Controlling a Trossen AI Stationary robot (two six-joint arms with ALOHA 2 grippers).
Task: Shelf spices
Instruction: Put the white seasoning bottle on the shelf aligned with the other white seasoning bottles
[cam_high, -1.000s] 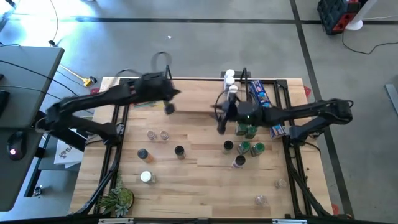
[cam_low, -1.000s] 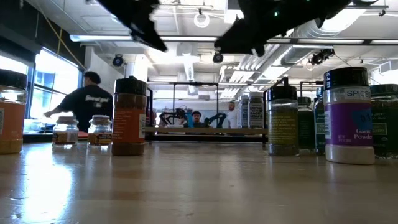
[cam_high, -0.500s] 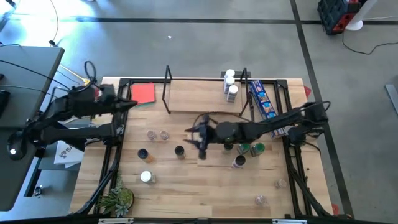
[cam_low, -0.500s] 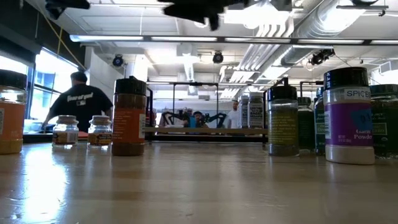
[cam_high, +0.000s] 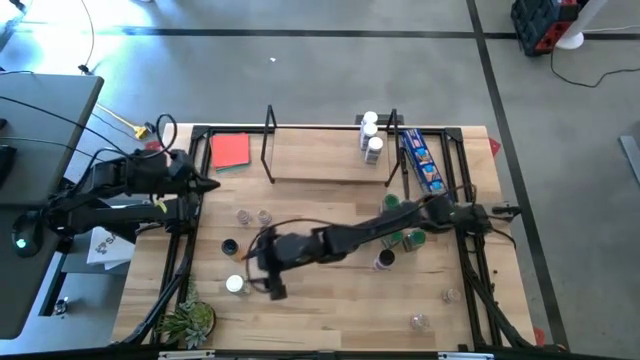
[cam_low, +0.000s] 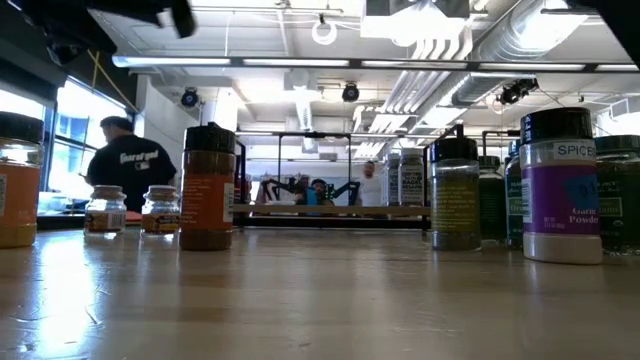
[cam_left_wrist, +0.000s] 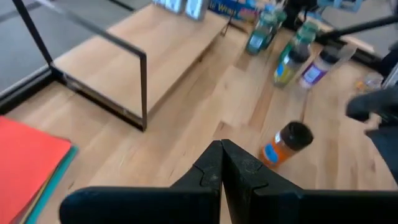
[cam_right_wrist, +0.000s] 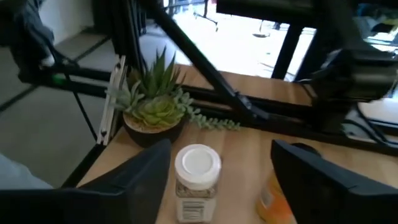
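White-lidded clear jar beside the potted succulent, right gripper fingers spread around it; left gripper pinched together.

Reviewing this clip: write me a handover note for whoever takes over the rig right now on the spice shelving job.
Left gripper: shut, empty, waiting at the table's left edge.
Right gripper: open, empty, reached across to the front left and lined up on the white-lidded jar beside the plant; not gripped yet.
Done: three white-lidded jars stand at the right end of the shelf.
Left: every other jar is on the table: two clear jars, the black-lidded jars, the green-lidded cluster, and two clear ones near the front right corner.
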